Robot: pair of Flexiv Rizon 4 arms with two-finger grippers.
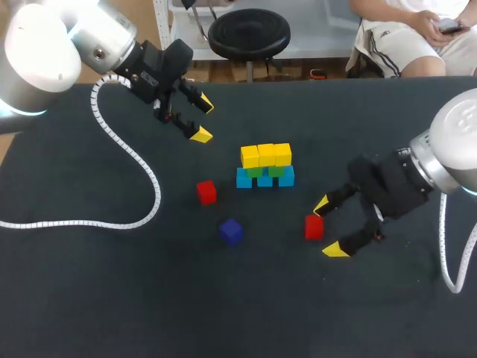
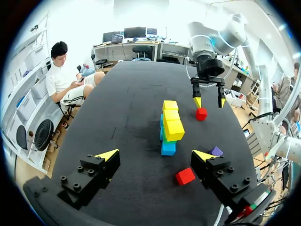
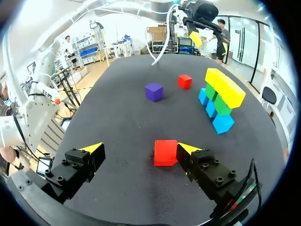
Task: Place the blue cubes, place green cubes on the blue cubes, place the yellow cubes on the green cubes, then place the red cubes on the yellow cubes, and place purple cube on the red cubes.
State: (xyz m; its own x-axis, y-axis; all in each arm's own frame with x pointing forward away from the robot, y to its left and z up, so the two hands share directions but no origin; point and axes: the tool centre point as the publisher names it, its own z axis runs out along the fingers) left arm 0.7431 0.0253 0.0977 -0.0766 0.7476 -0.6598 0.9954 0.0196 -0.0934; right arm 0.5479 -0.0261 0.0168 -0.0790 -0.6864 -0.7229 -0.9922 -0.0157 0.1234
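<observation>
My right fingers stand spread at the middle right of the head view, holding nothing. A red cube sits on the counter between their tips; the right wrist view shows it against one fingertip and clear of the other. A second red cube lies left of centre with the purple cube just below it, both apart from the stack at the centre: yellow cubes on green cubes on blue cubes. My left fingers hang spread and empty at the upper left. I judge the red cube light, rigid and smooth-faced, so I should centre it and press two opposite flat faces squarely, about mid-height. A grip across a corner would likely let it twist. The stack looks loose, so a nudge when setting down could topple it.
</observation>
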